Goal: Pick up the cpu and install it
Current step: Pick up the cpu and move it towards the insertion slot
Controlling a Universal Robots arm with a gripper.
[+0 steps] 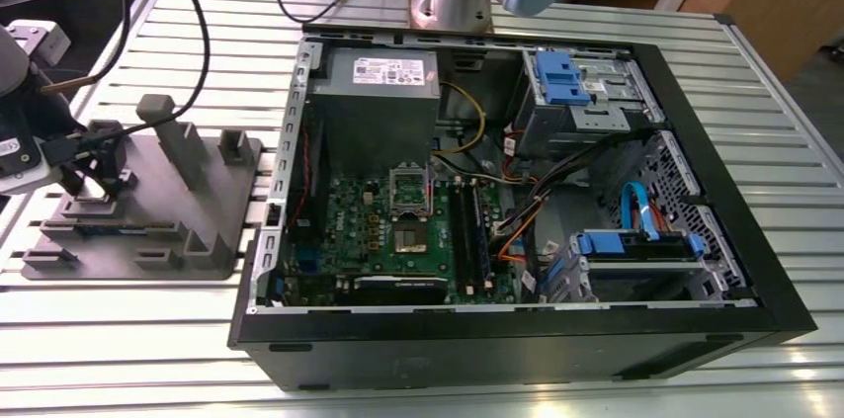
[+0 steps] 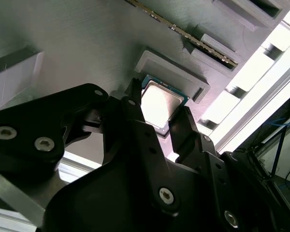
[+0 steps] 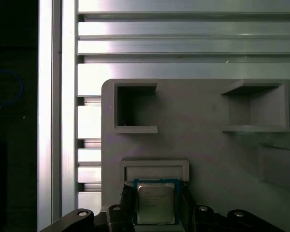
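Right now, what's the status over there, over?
Tool low at the cpu. Cpu is held between the fingers, at its pocket on the grey fixture. Nothing in the way.

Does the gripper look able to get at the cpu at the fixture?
Yes. The gripper already holds the cpu, which is right at a recess of the fixture, top bare; nothing stands between them.

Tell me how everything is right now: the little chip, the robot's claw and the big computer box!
cpu: held in the gripper, at its pocket on the grey fixture.
gripper: low over the fixture, right at the cpu.
computer case: on its side, open.
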